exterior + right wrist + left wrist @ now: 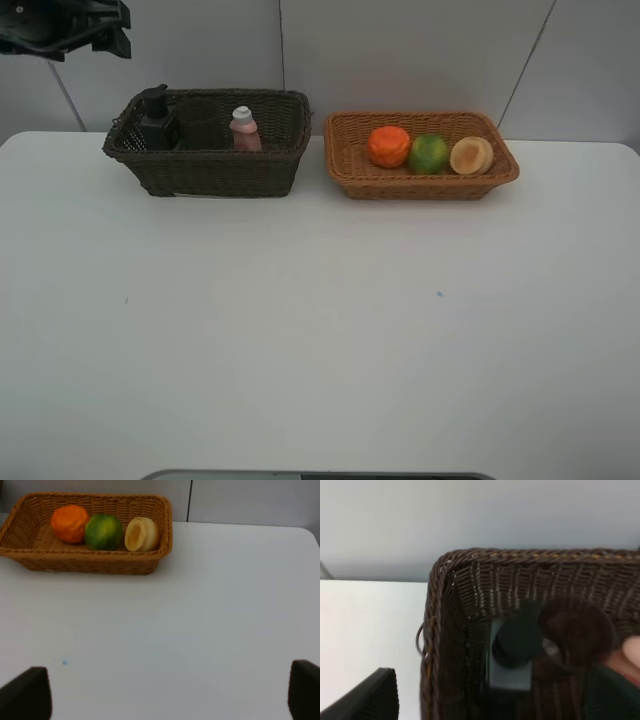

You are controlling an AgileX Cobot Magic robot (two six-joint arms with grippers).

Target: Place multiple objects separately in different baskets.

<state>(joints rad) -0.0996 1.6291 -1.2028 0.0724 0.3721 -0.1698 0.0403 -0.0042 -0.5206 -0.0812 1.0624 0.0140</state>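
Note:
The dark brown basket (210,165) stands at the back left and holds the dark green pump bottle (155,122), the brownish cup (198,124) and the slim pink white-capped bottle (244,130). The light tan basket (420,178) to its right holds the orange fruit (389,146), the green fruit (429,153) and the pale peach-like fruit (471,156). My left arm (65,25) hangs high above the dark basket's left end. Its gripper (485,705) is open and empty over the pump head (515,645). My right gripper (165,690) is open and empty over bare table, short of the tan basket (90,562).
The white table (320,330) runs wide in front of both baskets. A pale wall rises just behind them. The two baskets stand side by side with a narrow gap between them.

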